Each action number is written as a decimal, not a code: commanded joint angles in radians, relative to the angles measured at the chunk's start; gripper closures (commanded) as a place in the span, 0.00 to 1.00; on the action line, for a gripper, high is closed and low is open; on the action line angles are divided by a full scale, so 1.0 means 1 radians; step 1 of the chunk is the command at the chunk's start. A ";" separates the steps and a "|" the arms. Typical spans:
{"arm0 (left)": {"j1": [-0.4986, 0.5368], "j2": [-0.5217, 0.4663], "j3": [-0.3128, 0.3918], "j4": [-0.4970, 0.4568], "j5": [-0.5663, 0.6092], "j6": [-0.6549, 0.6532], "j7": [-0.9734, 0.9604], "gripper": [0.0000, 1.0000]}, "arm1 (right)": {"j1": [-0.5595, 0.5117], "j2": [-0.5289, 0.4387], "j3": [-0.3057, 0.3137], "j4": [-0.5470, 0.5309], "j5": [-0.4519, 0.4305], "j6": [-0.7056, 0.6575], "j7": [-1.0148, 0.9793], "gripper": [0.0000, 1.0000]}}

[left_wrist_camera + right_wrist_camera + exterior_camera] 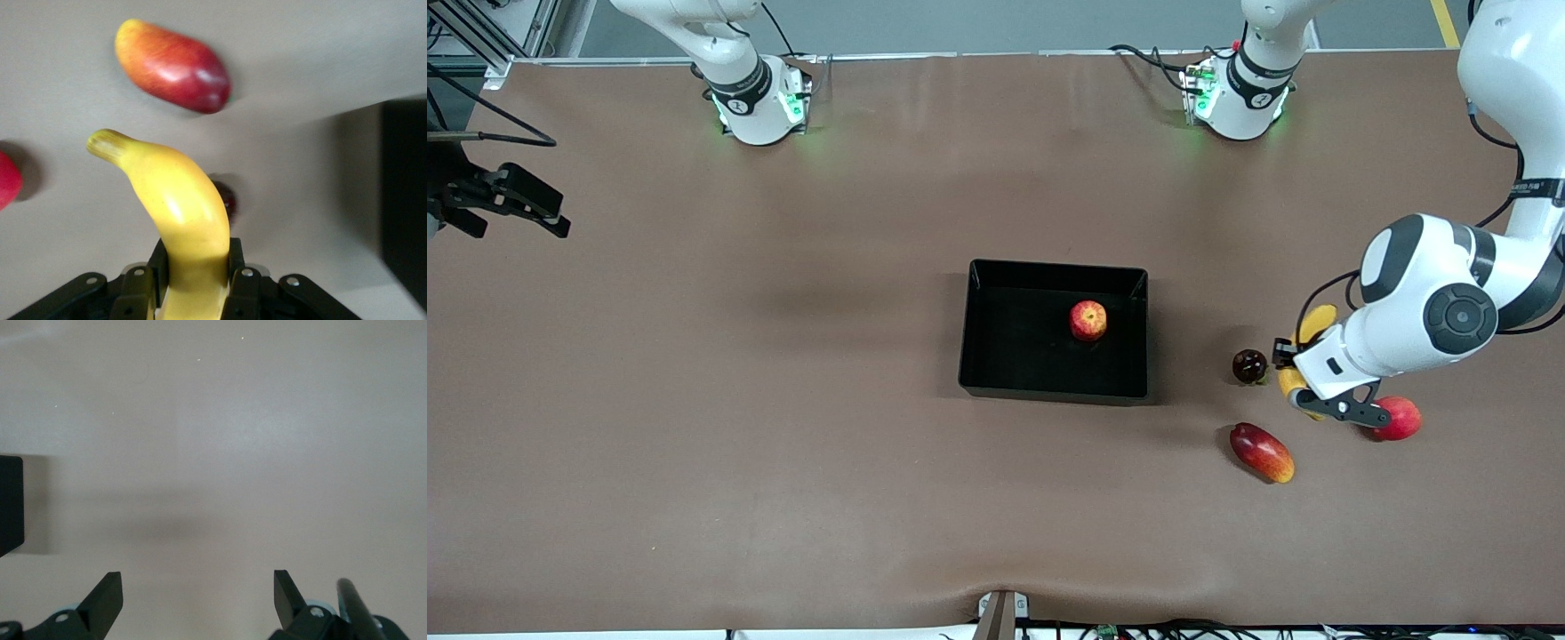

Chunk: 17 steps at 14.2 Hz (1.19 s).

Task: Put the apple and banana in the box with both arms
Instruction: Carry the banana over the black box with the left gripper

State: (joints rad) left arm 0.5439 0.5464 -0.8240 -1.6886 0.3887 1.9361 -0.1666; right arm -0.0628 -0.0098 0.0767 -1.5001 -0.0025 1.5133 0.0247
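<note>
The work surface is a wide brown table (783, 427), with both of my arm bases along its top edge in the front view. The shallow rectangular black plastic box (1053, 384) sits near the table's middle. The small round red apple with yellowish streaks (1088, 320) rests inside it, close to the wall toward my left arm's end.

My left gripper (195, 283) is clamped on the curved yellow banana (175, 212) over the table between that box and my left arm's end. The banana's long axis extends out from my fingers, its darker tip pointing away from the wrist. Three fruits lie there:

- an elongated red-and-orange mango (1262, 452);
- a smooth pinkish-red round fruit (1400, 418);
- a small dark round fruit (1249, 365).

My right gripper (198, 600) waits at the right arm's end, fingers apart.
</note>
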 commanded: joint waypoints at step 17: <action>-0.935 0.253 0.348 0.374 -0.036 0.170 -0.766 1.00 | -0.020 0.016 0.009 0.031 0.012 -0.013 -0.011 0.00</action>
State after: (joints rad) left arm -0.3495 0.7775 -0.5258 -1.3483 0.3698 2.0777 -0.9304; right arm -0.0638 -0.0090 0.0745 -1.4990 -0.0025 1.5132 0.0247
